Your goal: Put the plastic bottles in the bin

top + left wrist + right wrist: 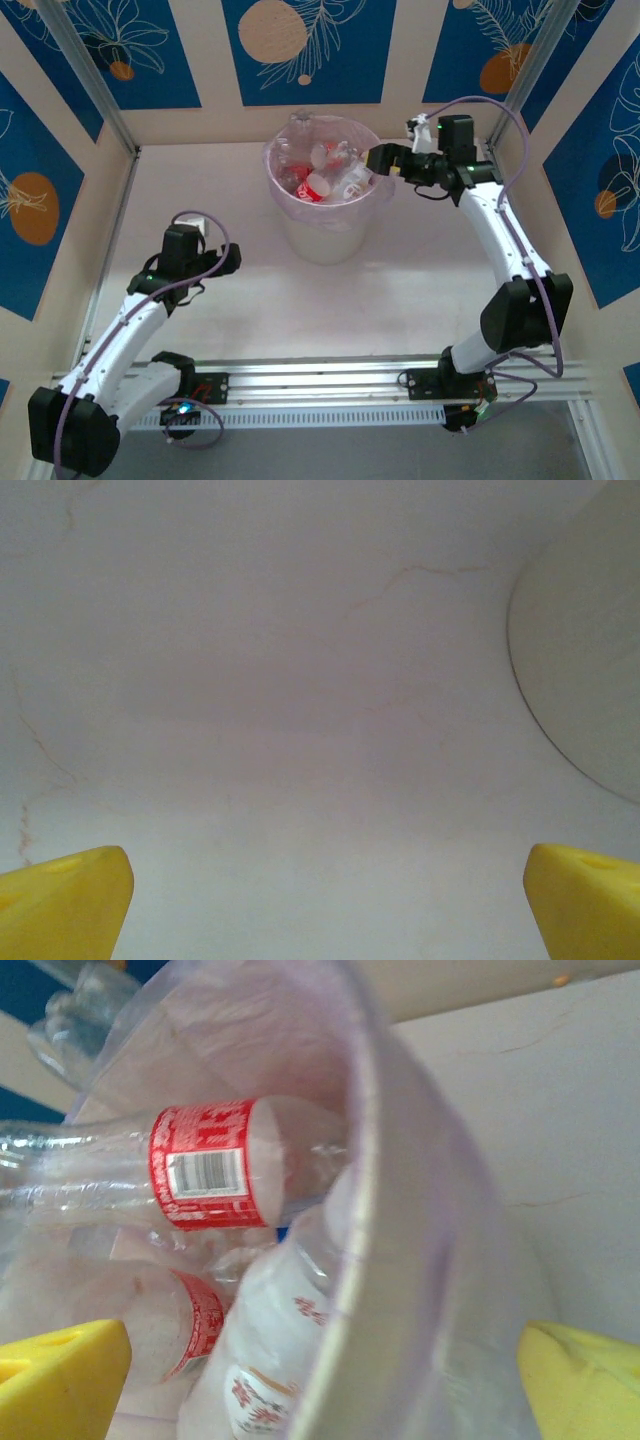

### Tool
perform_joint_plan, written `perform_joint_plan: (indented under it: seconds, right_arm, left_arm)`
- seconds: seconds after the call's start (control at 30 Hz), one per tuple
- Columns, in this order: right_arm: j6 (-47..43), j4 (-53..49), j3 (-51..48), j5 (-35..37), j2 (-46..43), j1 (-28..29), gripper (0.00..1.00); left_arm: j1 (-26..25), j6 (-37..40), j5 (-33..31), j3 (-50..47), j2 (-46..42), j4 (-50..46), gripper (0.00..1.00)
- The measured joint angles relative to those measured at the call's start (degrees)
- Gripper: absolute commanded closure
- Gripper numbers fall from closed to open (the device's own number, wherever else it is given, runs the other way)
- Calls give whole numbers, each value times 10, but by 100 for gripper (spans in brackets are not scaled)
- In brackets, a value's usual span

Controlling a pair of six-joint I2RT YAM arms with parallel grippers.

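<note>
The bin (325, 235), a round translucent bucket lined with a pale lilac bag, stands at the back middle of the table. Several clear plastic bottles (325, 180) with red labels lie piled inside it. My right gripper (380, 160) hovers at the bin's right rim, open and holding nothing. In the right wrist view the bin's rim (365, 1260) runs up between the yellow fingertips of my right gripper (325, 1390), with a red-labelled bottle (205, 1165) lying inside. My left gripper (228, 258) is low over the table, left of the bin. It is open and empty (325, 910).
The bin's pale wall (590, 660) curves in at the right of the left wrist view, over bare whitish table (300, 680). Blue and beige panel walls (60, 130) enclose the table. An aluminium rail (330, 375) with both arm bases runs along the near edge.
</note>
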Motion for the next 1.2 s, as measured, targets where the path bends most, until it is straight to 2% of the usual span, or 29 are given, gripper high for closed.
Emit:
perform_joint_plan:
  seconds: [0.2,0.37,0.57,0.67,0.9,1.07,1.2]
  right_arm:
    - [-19,-13,-64,50,-81,-88,1]
    - [-52,26,-205,129,-142,-107,1]
    - [-67,139,-385,209,-144,-136,1]
    - [-67,192,-440,234,-131,-137,1]
    - [-67,334,-499,282,-75,-129,1]
    - [-85,412,-509,301,-57,-117,1]
    - [-106,469,-509,311,-43,-110,1]
  left_arm:
    - [8,26,-68,-33,5,71,0]
    - [21,64,-124,-64,38,157,0]
    - [37,115,-159,-94,107,278,0]
    - [39,137,-165,-99,143,343,0]
    - [44,179,-181,-108,266,485,0]
    - [54,207,-184,-109,327,587,0]
    - [63,215,-171,-112,345,620,0]
